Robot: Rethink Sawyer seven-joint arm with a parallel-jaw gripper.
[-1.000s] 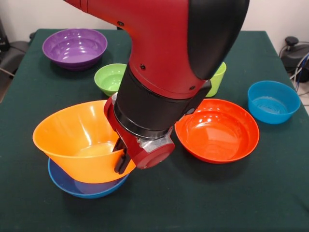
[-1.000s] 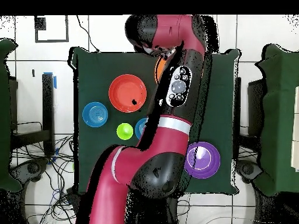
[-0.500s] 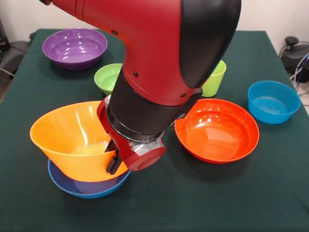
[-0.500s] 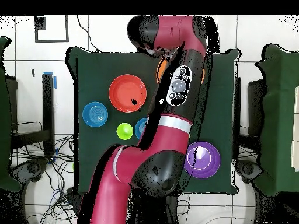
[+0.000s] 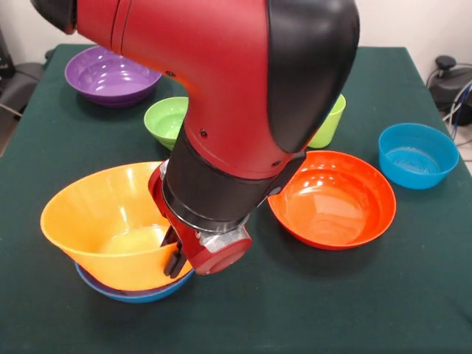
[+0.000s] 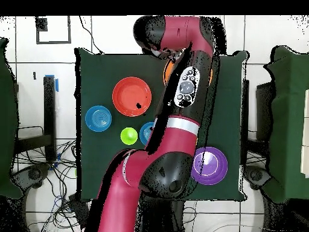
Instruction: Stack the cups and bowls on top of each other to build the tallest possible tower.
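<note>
Gripper (image 5: 177, 259) on orange bowl (image 5: 103, 221) rim, blue bowl (image 5: 133, 293) beneath

A dark green table (image 5: 413, 295) stands on a white tiled floor (image 6: 108, 33).

A big bowl (image 5: 107, 225) sat nested in a shallower bowl (image 5: 136, 293) at the front left of the desk (image 5: 332, 310). The end effector (image 5: 177, 262) was at the big bowl's right rim. To the right lay a wide bowl (image 5: 332, 198), and further right, near the edge, a smaller bowl (image 5: 417, 155). Behind, mid-desk, stood a small bowl (image 5: 167, 119) and, to its right, the cup (image 5: 329, 122). Another bowl (image 5: 107, 74) sat at the far left corner.
</note>
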